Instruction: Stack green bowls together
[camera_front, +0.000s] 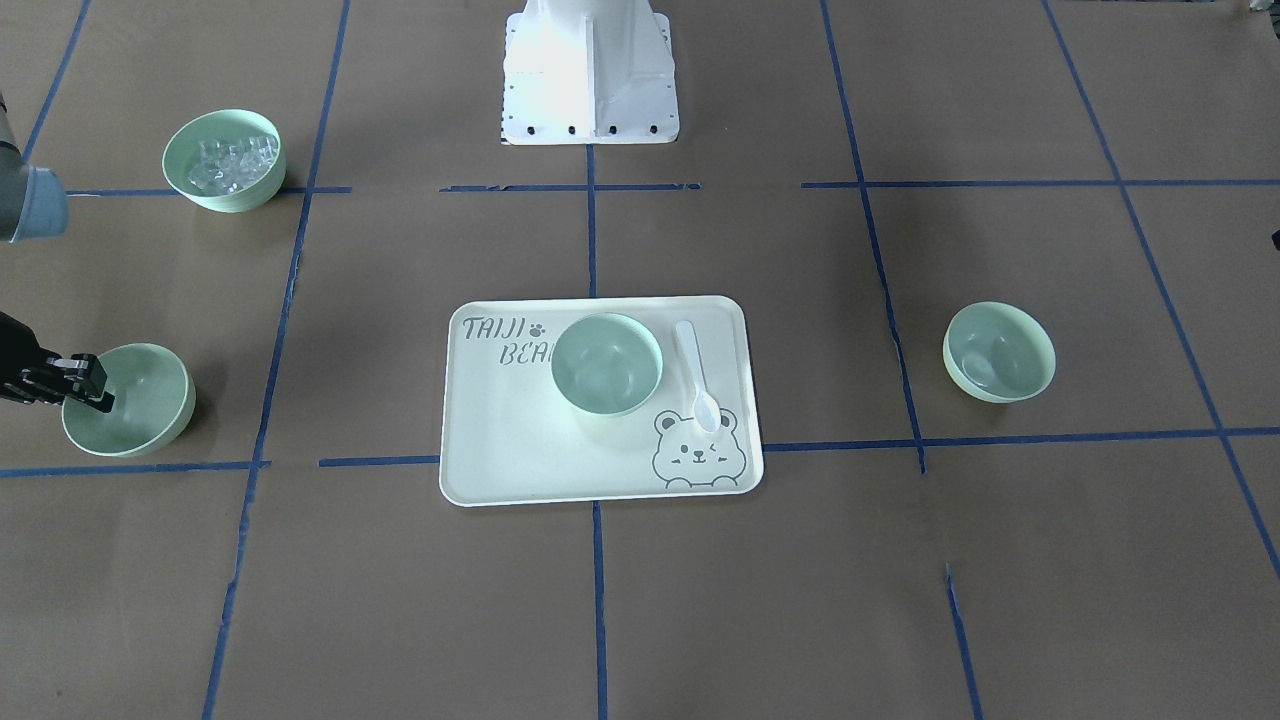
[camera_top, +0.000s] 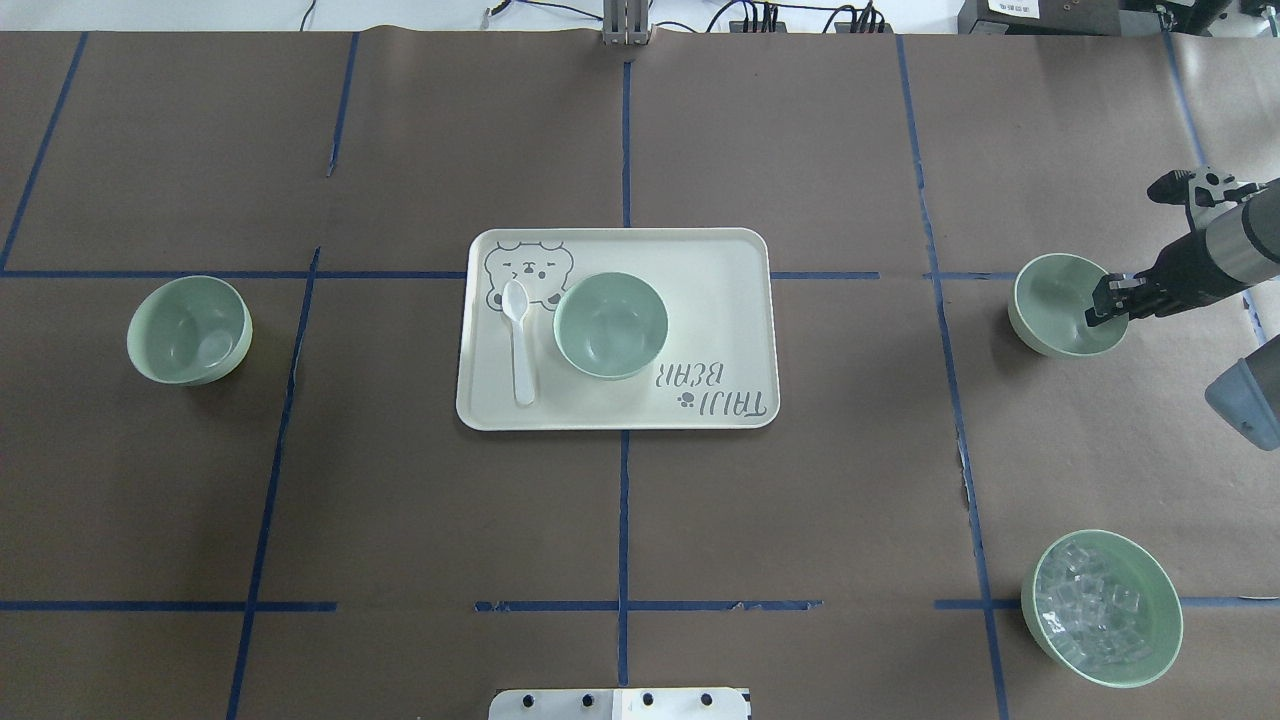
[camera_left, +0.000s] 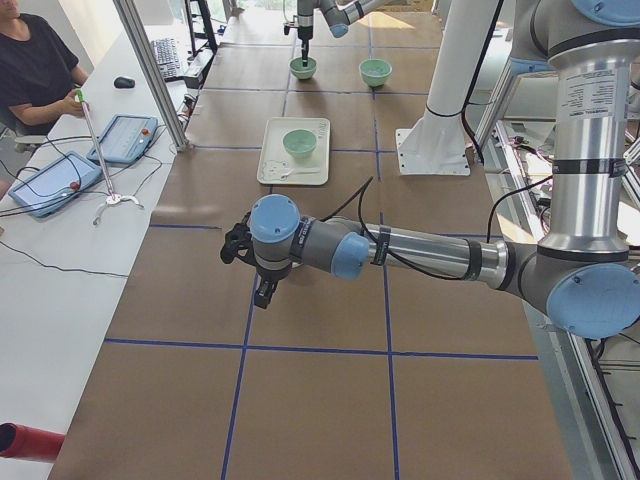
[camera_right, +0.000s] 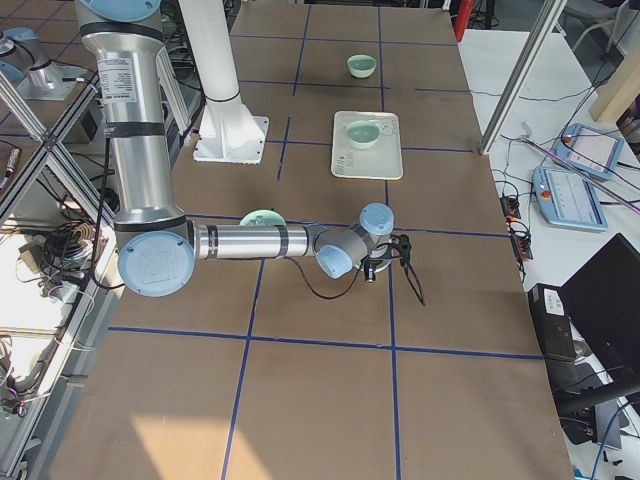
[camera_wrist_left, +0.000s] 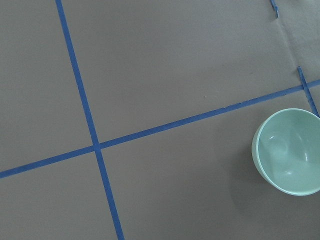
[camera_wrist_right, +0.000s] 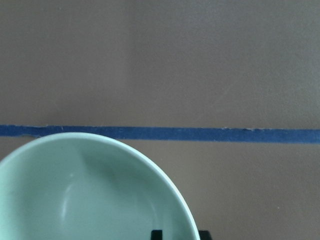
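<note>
Right fingers (camera_top: 1097, 310): spread, astride the 3 o'clock rim of the nearest green bowl (camera_top: 1055, 300), at 3 o'clock from the tray (camera_top: 740, 300); apparently not yet pinching. Could skid or tip it on the worktop (camera_top: 800, 520) if closed shallow on that slick rim. Farther: tray bowl (camera_top: 610, 325), with a spoon (camera_top: 520, 340) just beside at 9 o'clock, easily knocked when nesting. Farthest: last bowl (camera_top: 190, 330). Left fingers: empty; cannot tell whether open or closed.

Item counts, read from the overhead view.
Plain green bowls (camera_top: 610, 325): 3. One sits on the tray (camera_top: 720, 270), one bowl (camera_top: 189, 330) at 9 o'clock of the tray, one bowl (camera_top: 1055, 305) at 3 o'clock.
Green cube-filled bowl (camera_top: 1101, 608): 1, at 4 o'clock.
Tray: 1.
White spoon (camera_top: 518, 345): 1.
</note>
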